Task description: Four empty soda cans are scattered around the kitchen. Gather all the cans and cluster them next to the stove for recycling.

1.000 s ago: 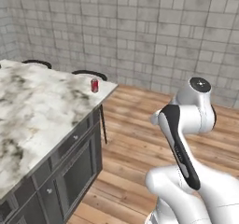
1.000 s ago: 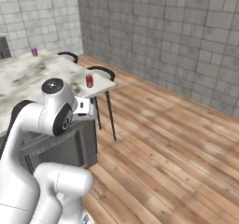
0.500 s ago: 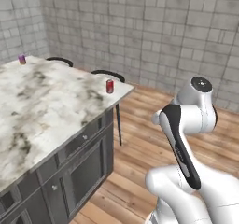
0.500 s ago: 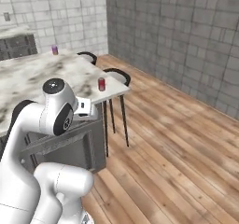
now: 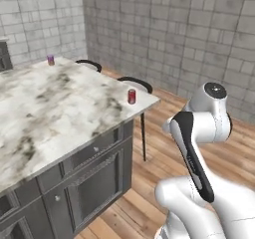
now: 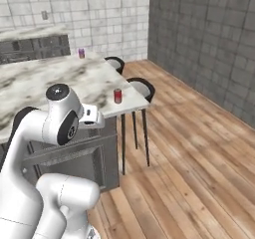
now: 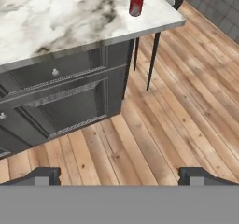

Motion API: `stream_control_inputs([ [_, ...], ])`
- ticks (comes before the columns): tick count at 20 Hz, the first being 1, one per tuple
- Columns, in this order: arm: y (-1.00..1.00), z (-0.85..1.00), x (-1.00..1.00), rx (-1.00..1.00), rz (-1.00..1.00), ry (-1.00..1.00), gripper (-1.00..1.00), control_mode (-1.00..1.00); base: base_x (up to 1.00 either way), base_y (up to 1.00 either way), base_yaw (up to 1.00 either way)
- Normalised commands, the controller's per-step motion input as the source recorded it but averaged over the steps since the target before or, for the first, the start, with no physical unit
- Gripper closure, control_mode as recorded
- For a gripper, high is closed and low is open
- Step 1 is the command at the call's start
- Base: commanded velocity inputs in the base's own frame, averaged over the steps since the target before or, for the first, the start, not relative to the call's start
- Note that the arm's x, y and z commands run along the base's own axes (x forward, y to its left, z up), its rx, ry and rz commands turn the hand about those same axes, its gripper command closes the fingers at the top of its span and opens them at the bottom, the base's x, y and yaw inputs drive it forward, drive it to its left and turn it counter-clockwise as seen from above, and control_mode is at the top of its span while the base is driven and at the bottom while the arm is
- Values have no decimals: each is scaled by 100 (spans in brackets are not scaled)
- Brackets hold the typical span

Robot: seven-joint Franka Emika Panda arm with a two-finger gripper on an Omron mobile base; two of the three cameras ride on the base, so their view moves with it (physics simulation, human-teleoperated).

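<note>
On the island, left base view: we see a red can (image 5: 131, 96) near the marble counter's (image 5: 55, 108) 3 o'clock corner, a purple can (image 5: 50, 59) far back at 11.
Right base view: wood floor (image 6: 189, 148), grey tiled walls.
Hand view: our gripper (image 7: 119, 175) spread wide, holding nothing; red can at 12.

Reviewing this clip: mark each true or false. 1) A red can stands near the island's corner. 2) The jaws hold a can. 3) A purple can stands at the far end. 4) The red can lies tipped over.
1) True: the red can stands upright near the corner of the marble counter.
2) False: the gripper is open and empty, above the wood floor.
3) True: the purple can stands there.
4) False: it is upright.
</note>
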Motion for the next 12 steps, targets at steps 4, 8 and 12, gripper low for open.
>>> stream_control_inputs([
  [4,0,0,0,0,0,0,-100,100,17,-59,35],
  [8,0,0,0,0,0,0,-100,100,16,-62,32],
  [12,0,0,0,0,0,0,-100,100,24,-54,23],
])
